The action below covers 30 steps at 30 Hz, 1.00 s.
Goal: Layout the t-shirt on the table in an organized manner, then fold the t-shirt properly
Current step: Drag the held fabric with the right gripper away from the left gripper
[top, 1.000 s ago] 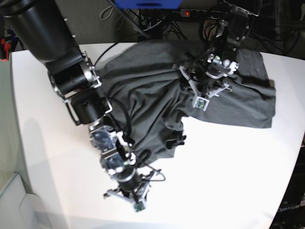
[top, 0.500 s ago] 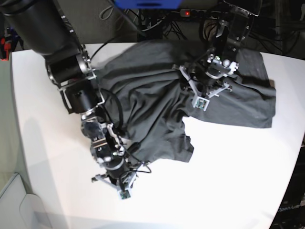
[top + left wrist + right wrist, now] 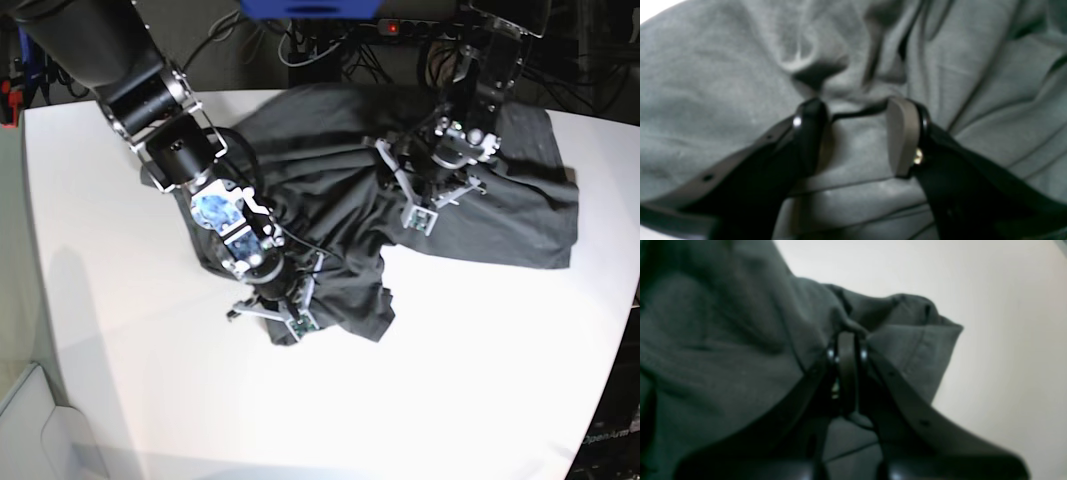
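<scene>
Shirt: the dark grey t-shirt (image 3: pixel 330 190) lies crumpled on the far half of the table (image 3: pixel 480 370); it is not spread flat; a broad part reaches toward the far right corner of the table, and a bunched lobe hangs toward the table's middle; deep creases run through the cloth between the two arms

Table: white and smooth; bare along the near edge and down the left side; the shirt covers only part of the far area

Right gripper: the right gripper (image 3: pixel 847 340) sits at the near tip of the shirt's bunched lobe, close to the middle of the table; its fingers (image 3: pixel 840 373) are pressed together with nothing pinched between them; the cloth lies beneath the fingertips; in the overhead view the arm comes in from the far left corner of the table and lies across the shirt

Left gripper: the left gripper (image 3: pixel 857 116) is over the shirt's far right part, toward the back edge of the table; its fingers (image 3: pixel 902 133) stand partly apart, tips pointing down, held above the cloth; the cloth lies fairly flat below the gap between them

Shirt seen by the left wrist camera: grey cloth fills nearly the whole view; wrinkled; a sliver of table at the upper left corner
</scene>
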Motion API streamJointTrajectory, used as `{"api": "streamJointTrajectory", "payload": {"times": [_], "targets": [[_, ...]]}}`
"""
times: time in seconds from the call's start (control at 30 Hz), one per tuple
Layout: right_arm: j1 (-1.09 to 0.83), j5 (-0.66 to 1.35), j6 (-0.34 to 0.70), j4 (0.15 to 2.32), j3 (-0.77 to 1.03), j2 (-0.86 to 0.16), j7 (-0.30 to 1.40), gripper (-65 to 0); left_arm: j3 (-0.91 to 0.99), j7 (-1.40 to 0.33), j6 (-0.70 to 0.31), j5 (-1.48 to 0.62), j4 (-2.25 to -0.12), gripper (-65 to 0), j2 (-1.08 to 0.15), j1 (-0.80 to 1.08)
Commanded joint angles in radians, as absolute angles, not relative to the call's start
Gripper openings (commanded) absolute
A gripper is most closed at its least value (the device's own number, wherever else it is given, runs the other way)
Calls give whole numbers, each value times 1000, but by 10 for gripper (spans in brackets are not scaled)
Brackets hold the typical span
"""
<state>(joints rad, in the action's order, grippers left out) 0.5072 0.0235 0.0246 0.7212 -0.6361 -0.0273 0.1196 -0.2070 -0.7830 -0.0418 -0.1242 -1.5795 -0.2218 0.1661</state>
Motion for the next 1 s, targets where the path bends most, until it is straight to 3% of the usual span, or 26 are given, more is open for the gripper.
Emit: {"api": "streamJointTrajectory", "payload": {"times": [0.0, 0.2, 0.5, 0.97], "targets": [[526, 21, 19, 733, -636, -22, 162, -650, -213, -932, -38, -113, -1543, -343, -234, 197], [495, 21, 21, 751, -634, -44, 237, -650, -213, -931, -39, -113, -1541, -343, -236, 196], [504, 21, 21, 1018, -628, -81, 364, -648, -213, -931, -39, -113, -1541, -343, -236, 196], [608, 21, 21, 970, -561, -76, 383, -402, -213, -931, -39, -116, -1541, -343, -234, 196]]}}
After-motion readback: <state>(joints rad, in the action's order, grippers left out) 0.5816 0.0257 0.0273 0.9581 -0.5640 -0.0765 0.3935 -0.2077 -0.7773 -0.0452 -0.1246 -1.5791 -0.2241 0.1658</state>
